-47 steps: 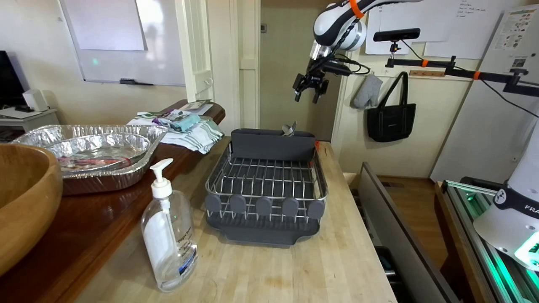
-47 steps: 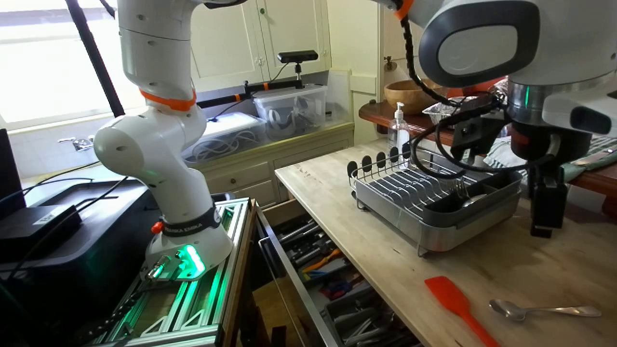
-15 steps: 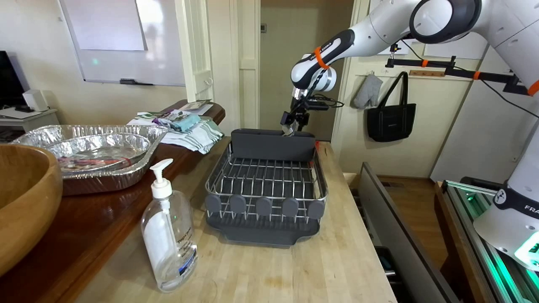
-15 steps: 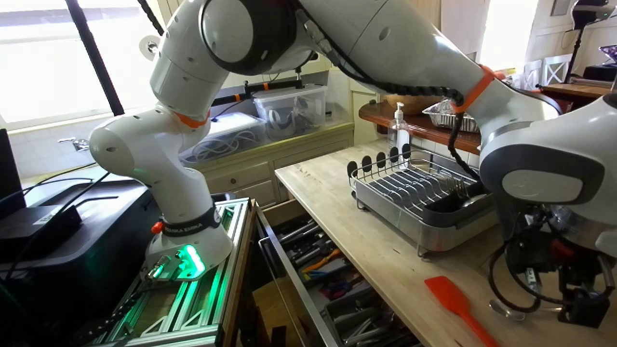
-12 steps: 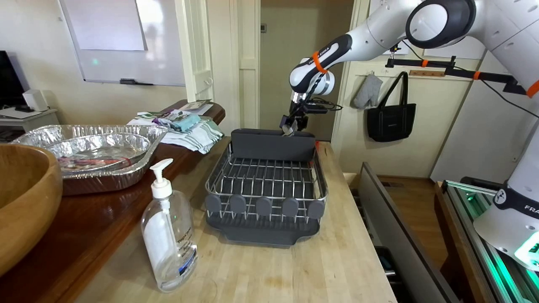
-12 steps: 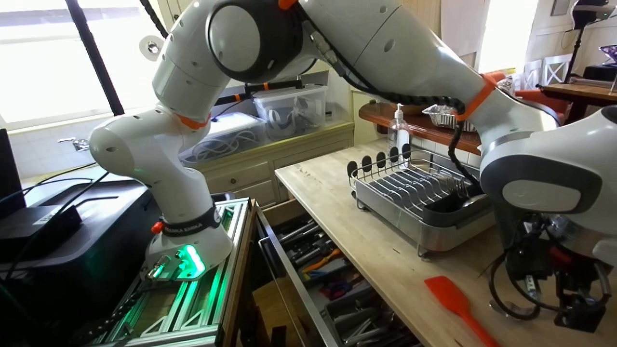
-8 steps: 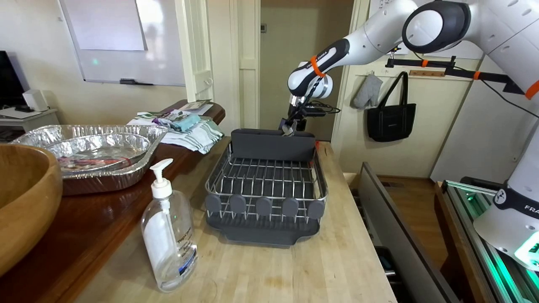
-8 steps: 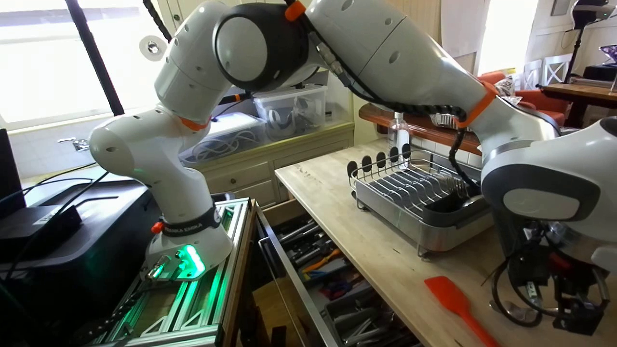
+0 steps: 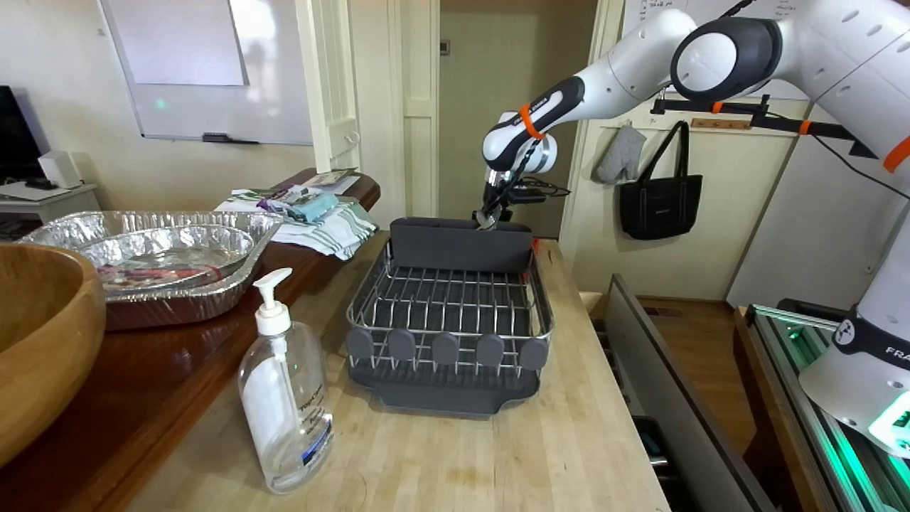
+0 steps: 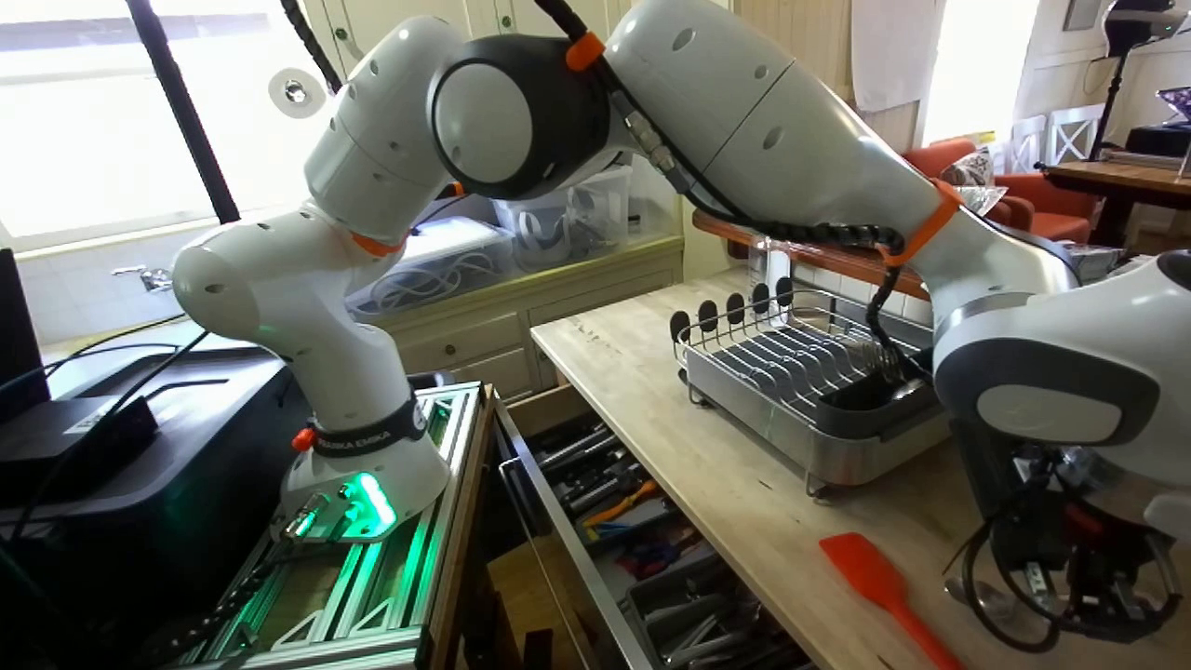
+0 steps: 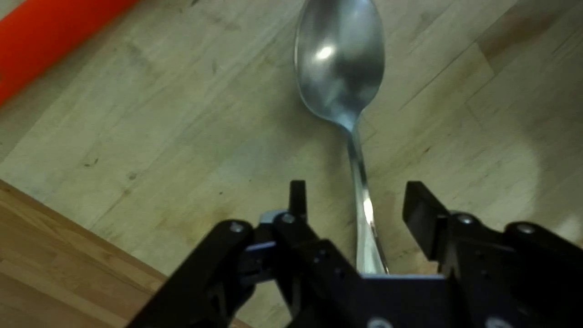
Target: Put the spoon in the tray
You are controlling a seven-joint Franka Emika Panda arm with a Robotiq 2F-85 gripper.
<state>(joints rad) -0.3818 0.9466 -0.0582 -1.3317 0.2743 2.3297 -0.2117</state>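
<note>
The pincer (image 11: 357, 198) holds nothing, fingers (image 11: 421, 223) well apart; between them shows the handle (image 11: 365, 221) of the spoon (image 11: 349, 117) lying on the bench (image 11: 182, 150). In an exterior view, cutlery (image 10: 907, 391) sits in the holder (image 10: 847, 421) of the dish rack (image 10: 744, 398) and utensils (image 10: 619, 507) in the open drawer (image 10: 565, 530).

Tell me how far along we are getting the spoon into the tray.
Done: the open gripper looks lined up, the spoon running between its jaws in the wrist view. In hand: apparently the grasp; gaps flank the spoon, so nothing is held. Left: closing, lifting the spoon off the counter, and placing it in the dark holder on the dish rack, probably the tray meant.
</note>
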